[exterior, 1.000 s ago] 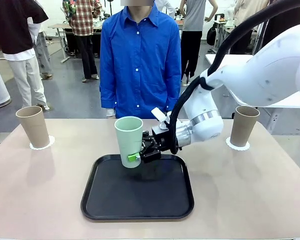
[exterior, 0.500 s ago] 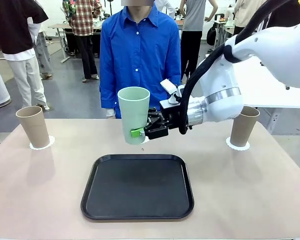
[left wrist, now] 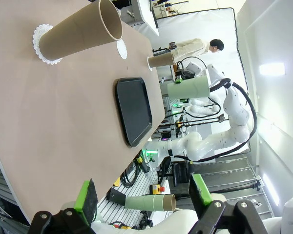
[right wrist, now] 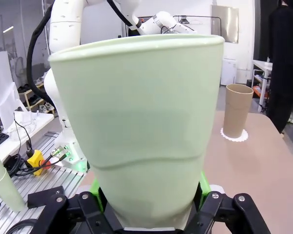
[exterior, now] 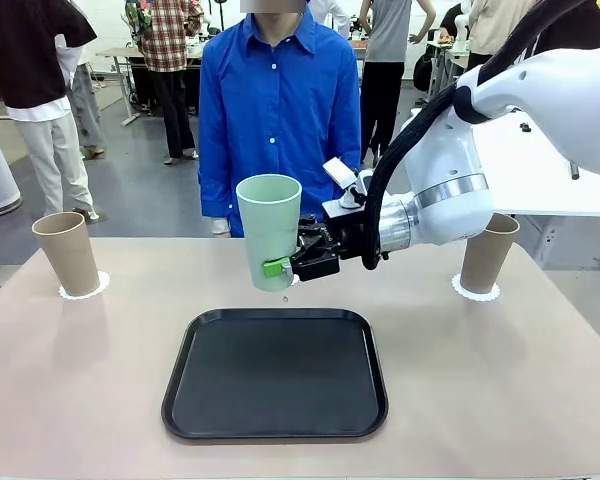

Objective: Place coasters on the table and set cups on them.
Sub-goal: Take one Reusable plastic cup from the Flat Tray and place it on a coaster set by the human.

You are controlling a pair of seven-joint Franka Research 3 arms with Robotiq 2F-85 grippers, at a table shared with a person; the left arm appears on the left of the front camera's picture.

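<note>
My right gripper [exterior: 280, 268] is shut on the lower part of the pale mint green cup [exterior: 270, 228], holding it upright in the air above the far edge of the tray. The same cup [right wrist: 141, 126] sits between the green pads in the right wrist view. One tan cup [exterior: 68, 252] stands on a coaster [exterior: 83, 290] at the table's [exterior: 480, 390] far left. The other tan cup [exterior: 488, 250] stands on a coaster [exterior: 477, 292] at the far right. A bare coaster [left wrist: 121, 48] lies beyond the tray. My left gripper [left wrist: 144, 192] is open with nothing between its fingers.
A black tray [exterior: 275, 372] with nothing in it lies in the middle near my side. A person in a blue shirt [exterior: 280, 110] stands at the far edge, right behind the held cup. Bare tabletop lies left and right of the tray.
My right gripper has lifted the mint green cup off the tray and carried it up and toward the far side. Over the last half second it has barely moved.
</note>
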